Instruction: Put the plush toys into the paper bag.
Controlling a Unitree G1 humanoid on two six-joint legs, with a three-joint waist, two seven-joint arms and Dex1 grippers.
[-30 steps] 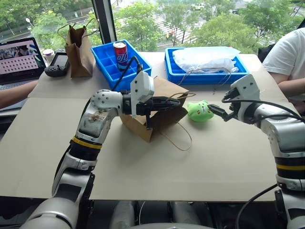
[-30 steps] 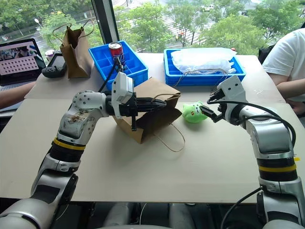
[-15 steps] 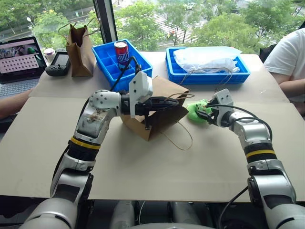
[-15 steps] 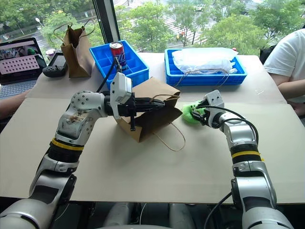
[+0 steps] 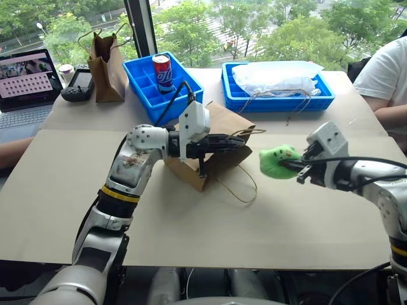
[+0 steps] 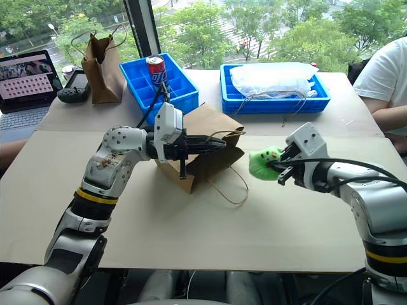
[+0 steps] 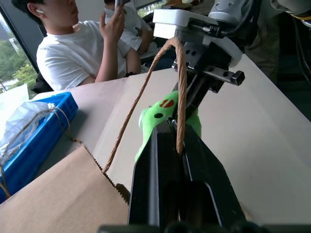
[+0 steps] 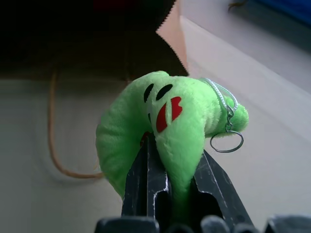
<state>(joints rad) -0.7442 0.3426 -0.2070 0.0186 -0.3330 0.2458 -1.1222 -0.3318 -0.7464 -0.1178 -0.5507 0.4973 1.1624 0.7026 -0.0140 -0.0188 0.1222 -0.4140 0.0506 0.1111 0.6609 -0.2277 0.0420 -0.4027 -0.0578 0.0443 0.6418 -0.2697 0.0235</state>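
Right pincer (image 5: 297, 170): clenched on the round lime-green plush toy with a face (image 5: 278, 161), which was squeezed between the black fingers and lifted clear of the table (image 5: 191, 229).
Left pincer (image 5: 240, 141): shut tight on the twisted paper-cord loop handle (image 7: 179, 87) of the wide brown kraft paper bag (image 5: 213, 136).
Paper bag: lay tipped on the table near its centre, mouth facing 3 o'clock toward the green toy.
Green toy: just beside the bag's mouth, at 3 o'clock of it, apart from the paper.
Second handle (image 5: 238, 184): lay slack on the table at 5 o'clock of the bag.
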